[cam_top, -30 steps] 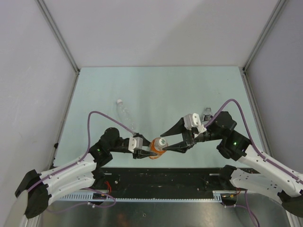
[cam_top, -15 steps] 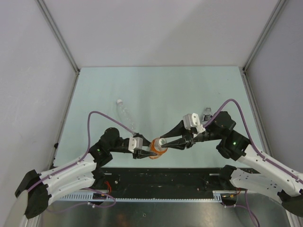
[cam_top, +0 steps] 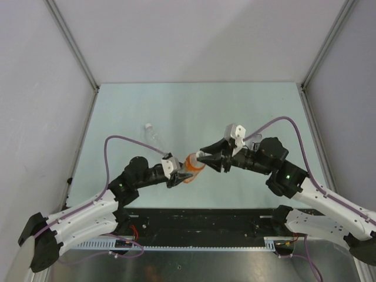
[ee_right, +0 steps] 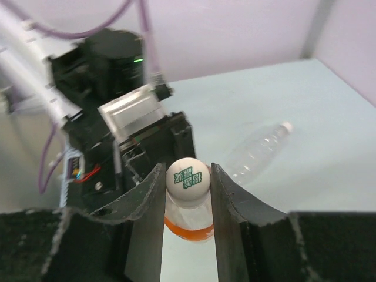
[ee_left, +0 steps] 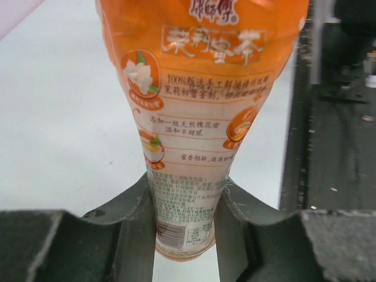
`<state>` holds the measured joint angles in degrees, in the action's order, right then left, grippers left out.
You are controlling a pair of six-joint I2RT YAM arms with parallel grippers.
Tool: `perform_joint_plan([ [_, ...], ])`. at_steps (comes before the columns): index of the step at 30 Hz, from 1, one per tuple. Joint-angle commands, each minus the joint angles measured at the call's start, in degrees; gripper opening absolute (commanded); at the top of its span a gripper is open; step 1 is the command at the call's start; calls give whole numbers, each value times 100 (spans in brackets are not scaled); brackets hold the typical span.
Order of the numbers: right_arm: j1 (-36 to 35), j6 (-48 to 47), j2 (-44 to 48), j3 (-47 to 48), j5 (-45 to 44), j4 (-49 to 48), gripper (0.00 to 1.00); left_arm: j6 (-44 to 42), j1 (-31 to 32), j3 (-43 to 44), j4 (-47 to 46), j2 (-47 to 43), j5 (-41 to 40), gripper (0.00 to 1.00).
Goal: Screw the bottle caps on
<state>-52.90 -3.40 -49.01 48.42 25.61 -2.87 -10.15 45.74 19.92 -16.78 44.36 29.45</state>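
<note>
Bottle (cam_top: pixel 191 166), orange-labelled, hangs tilted above the near middle of the desk (cam_top: pixel 235 106), its neck pointing to the far right, carried between the two arms. It looks empty or nearly so, so I judge it light. Its thin plastic wall is likely soft and will give under a hard squeeze, and the glossy label may let it turn in a loose grip. The lower body is the sensible place to hold it, leaving the neck free.

A clear bottle (cam_top: pixel 154 135) lies on its side on the desk, further off and to the left, well apart from the arms. It probably rolls easily.

The left tool (cam_top: pixel 178 171) is closed narrow on the bottle's lower body, with both pads pressed against the label.

The right tool (cam_top: pixel 204 157) is closed narrow on the white cap (ee_right: pixel 187 181), which sits on the neck with one finger on either side of it. The cap is small, stiff and probably ribbed, so its rim is the place to grip it. Whether its thread has caught, I cannot tell.
</note>
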Motion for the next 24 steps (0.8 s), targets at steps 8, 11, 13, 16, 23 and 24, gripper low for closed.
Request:
perform_joint_plan([
  [8, -142, 2469, -1577, 23, -4818, 120, 0, 494, 378, 1078, -975, 1045, -3697, 0],
  [11, -142, 3093, -1898, 19, -5327, -71, 0, 591, 542, 1079, -1307, 1388, -4333, 0],
  [13, -141, 3577, -2052, 18, -5570, -171, 0, 652, 627, 1067, -1497, 1586, -4668, 0],
  [16, -145, 4443, -2264, 19, -5968, -201, 1, 780, 735, 1066, -1712, 1810, -5179, 0],
  [23, -146, 6322, -2544, 26, -6843, 20, 7, 820, 1057, 1088, -2002, 2201, -6101, 0],
  [24, -148, 6376, -2539, 31, -6873, -22, 7, 794, 1103, 1104, -2026, 2253, -6145, 0],
])
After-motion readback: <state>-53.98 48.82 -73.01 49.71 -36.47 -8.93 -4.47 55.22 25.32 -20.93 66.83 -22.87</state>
